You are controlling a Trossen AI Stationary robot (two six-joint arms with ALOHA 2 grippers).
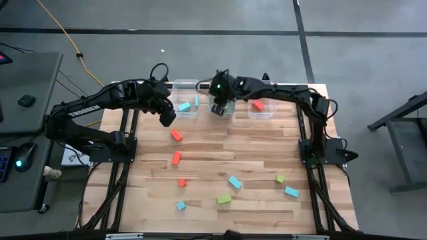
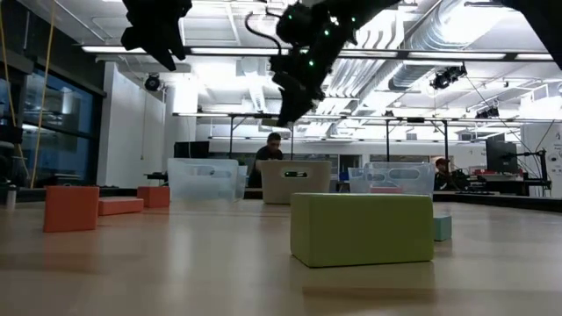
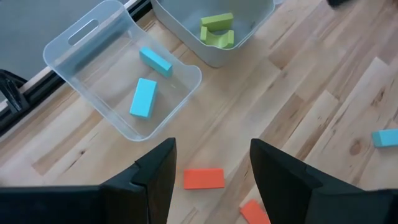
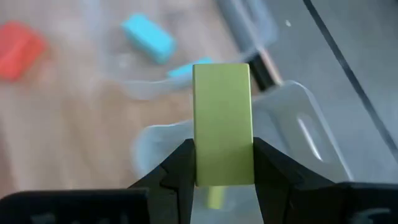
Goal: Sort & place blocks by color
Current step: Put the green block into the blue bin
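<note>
Clamped between the right gripper's (image 4: 222,165) fingers, a green block (image 4: 222,124) hangs over the middle bin (image 1: 223,107), awaiting release (left gripper (image 3: 211,165), fingers apart and empty, hovers nearby).

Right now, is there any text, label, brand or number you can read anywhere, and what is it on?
"TROSSEN": white lettering along the left arm, high view; small, only just legible.
Middle bin's dark front label, low view: too small to read.
Blocks, other bins, table: no text visible.
</note>
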